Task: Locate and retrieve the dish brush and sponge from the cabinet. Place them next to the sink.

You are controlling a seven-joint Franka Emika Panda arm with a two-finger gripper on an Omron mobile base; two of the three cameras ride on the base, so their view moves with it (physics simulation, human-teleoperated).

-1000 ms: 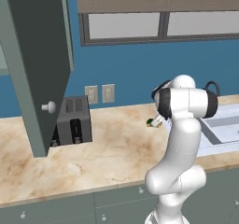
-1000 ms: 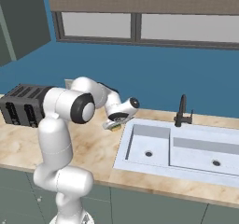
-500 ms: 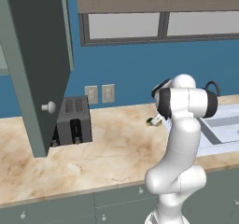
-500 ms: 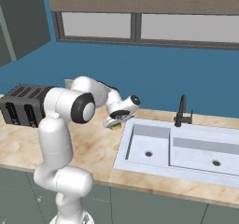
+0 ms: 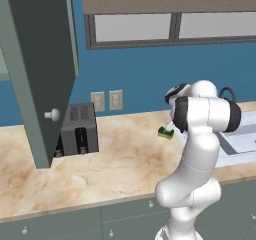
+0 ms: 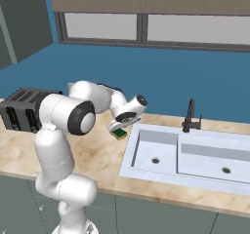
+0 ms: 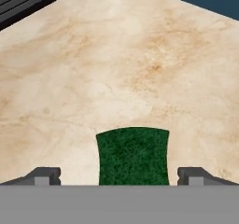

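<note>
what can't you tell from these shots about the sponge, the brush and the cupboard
- Sponge: hand view's bottom edge cuts it off, so whether the fingertips touch it is unclear.
- Cabinet: left base view, its open door hides the shelf, so the brush can't be located.
- Sink: left base view, the arm covers most of it.

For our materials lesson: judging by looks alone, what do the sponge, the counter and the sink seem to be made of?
Sponge: soft foam, yellow body with rough dark-green scrub layer. Counter: polished stone, probably marble, from its beige veined mottling. Sink: smooth white, perhaps ceramic or enamel; uniform matte sheen leaves it open.
</note>
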